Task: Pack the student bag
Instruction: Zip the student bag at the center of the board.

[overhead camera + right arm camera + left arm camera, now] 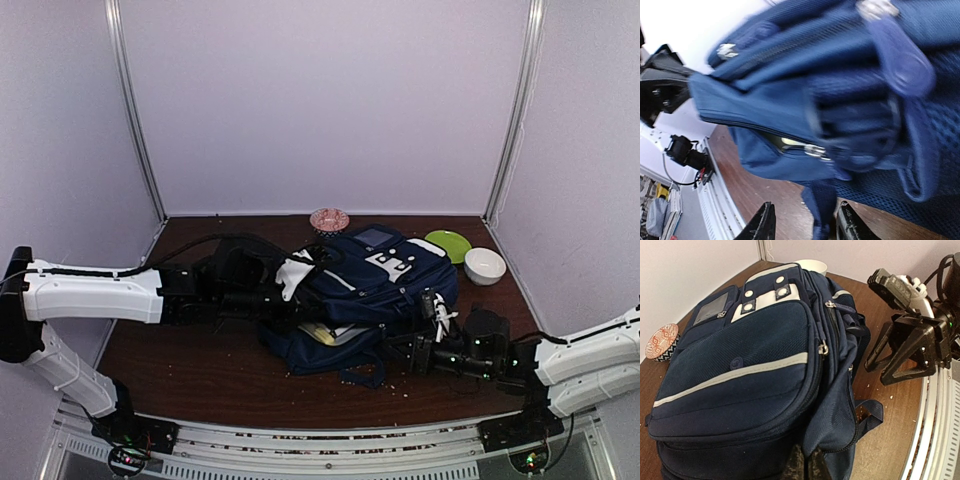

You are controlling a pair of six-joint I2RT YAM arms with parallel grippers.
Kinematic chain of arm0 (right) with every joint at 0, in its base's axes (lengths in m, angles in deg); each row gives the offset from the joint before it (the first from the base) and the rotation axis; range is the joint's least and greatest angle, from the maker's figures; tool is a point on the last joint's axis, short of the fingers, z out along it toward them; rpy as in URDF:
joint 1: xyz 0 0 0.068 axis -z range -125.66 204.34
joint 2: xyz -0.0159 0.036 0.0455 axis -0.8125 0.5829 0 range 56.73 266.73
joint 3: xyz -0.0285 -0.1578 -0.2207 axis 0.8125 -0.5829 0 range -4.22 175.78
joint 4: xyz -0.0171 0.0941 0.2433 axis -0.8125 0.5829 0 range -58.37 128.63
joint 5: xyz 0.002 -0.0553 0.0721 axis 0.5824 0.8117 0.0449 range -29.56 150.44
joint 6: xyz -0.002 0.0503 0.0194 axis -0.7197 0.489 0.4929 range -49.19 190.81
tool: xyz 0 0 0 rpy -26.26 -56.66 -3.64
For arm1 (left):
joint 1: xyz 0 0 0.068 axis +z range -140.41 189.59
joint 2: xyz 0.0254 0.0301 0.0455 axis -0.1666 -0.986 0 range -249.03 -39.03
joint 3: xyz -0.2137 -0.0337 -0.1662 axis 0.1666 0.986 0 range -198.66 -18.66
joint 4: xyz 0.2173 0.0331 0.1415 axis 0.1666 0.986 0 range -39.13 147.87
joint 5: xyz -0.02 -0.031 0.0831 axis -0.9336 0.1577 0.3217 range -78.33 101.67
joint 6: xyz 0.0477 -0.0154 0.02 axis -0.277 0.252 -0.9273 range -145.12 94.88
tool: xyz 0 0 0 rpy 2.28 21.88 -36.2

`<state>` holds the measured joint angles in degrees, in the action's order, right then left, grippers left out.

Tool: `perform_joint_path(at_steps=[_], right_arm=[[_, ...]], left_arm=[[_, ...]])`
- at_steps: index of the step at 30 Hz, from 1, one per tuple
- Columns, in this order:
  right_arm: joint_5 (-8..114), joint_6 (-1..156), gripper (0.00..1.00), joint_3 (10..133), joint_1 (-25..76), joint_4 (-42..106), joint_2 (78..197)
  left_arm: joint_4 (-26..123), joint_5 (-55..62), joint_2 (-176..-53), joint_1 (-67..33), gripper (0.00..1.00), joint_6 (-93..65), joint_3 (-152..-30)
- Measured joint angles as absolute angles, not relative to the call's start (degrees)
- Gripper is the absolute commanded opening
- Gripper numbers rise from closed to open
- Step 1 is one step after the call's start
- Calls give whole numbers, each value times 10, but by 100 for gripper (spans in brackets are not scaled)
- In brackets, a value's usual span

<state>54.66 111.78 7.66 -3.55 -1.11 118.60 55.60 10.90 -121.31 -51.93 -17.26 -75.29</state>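
The student bag (370, 285), a navy backpack with white stripes and buckle patches, lies in the middle of the table. Its main zip gapes at the near side, with something pale yellow inside (322, 335). My left gripper (812, 466) is shut on the bag's fabric flap by the zip edge (837, 430) and holds it up. My right gripper (805, 225) is open, low over the table at the bag's near side. A dark blue strap (822, 210) hangs between its fingers (762, 225). The metal zip pull (815, 150) is just ahead of it.
A patterned pink bowl (329, 219) stands behind the bag, also in the left wrist view (661, 342). A green plate (449, 245) and a white bowl (485, 265) sit at the back right. Crumbs dot the wooden table (200, 370). White booth walls close in on three sides.
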Motion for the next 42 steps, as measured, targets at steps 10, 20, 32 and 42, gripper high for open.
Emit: perform_joint_path(at_steps=[10, 20, 32, 42], right_arm=[[572, 1150, 41, 67, -30, -44, 1243], [547, 1119, 40, 77, 12, -108, 1308], [486, 1116, 29, 106, 14, -177, 1368], [481, 1116, 13, 104, 14, -182, 1360]], left_arm=[[556, 110, -1213, -520, 0, -173, -753], [557, 108, -1213, -520, 0, -173, -753], [557, 107, -1213, -523, 0, -173, -753], [557, 108, -1213, -523, 0, -173, -753]])
